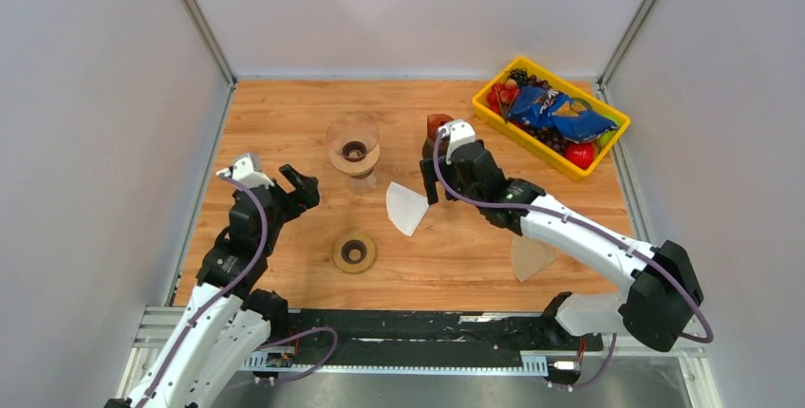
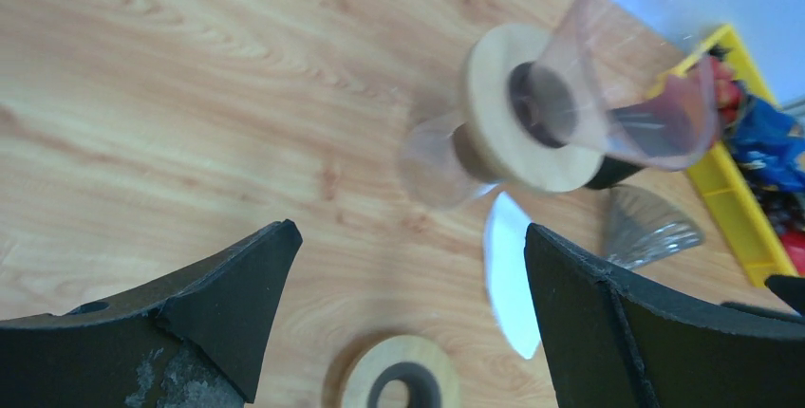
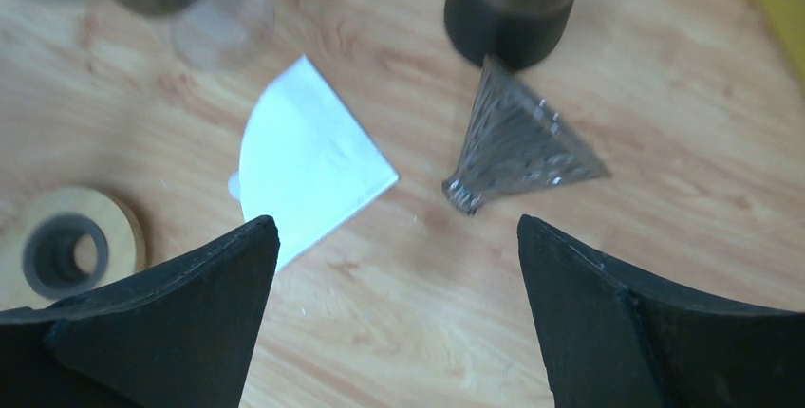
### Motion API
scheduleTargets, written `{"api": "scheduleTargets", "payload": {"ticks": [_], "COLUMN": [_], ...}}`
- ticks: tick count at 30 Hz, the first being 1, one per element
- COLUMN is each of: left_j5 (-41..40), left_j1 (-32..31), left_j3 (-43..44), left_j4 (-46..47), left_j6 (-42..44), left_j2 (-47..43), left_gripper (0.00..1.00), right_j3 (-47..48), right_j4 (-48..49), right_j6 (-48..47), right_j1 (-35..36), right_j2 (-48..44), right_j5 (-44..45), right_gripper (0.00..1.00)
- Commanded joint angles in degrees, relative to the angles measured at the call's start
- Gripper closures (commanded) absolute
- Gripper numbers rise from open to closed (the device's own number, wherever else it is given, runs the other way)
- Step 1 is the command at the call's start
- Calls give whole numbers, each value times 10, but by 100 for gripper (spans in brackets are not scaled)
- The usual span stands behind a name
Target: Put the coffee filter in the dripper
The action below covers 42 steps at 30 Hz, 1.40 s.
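filter [image 3: 304, 157]: flat on table [image 1: 456, 256], near dripper [image 1: 352, 147]
left gripper [image 2: 408, 237]: wide, empty
right gripper [image 3: 394, 228]: wide, empty, near filter

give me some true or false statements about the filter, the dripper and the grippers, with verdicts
1. The white paper coffee filter lies flat on the wooden table. True.
2. The clear cone dripper with a wooden collar already holds a filter. False: it stands empty, and the filter lies beside it.
3. The right gripper is shut on the white paper coffee filter. False: its jaws are wide open and hold nothing.
4. The left gripper is open. True.
5. The yellow plastic basket stands next to the left arm. False: it sits at the far right corner of the table.
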Motion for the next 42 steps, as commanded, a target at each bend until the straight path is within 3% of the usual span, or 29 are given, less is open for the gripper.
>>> {"api": "scheduleTargets", "payload": {"ticks": [1, 4, 11, 22, 30, 39, 42], "left_j5": [-55, -36, -42, -41, -47, -64, -72], "left_j1": [-1, -1, -1, -1, -1, -1, -1], "left_j3": [-39, -57, -75, -80, -80, -83, -81], "left_j4": [-20, -24, -57, -59, -62, -68, -71], "left_j6": [-40, -39, -41, -42, -44, -50, -51], "left_j2": [-34, -68, -119, -115, -113, -113, -114], "left_gripper": [0, 0, 0, 0, 0, 0, 0], "right_j3": [-48, -59, -39, 18, 28, 11, 2], "right_j4": [49, 72, 94, 91, 91, 85, 85], "right_j6": [29, 31, 93, 137, 134, 122, 122], "right_j1": [1, 9, 20, 21, 26, 31, 31], "right_j2": [-9, 22, 137, 279, 315, 322, 322], "right_j5": [-62, -92, -57, -14, 37, 32, 31], "right_gripper": [1, 2, 4, 12, 14, 32, 43]}}
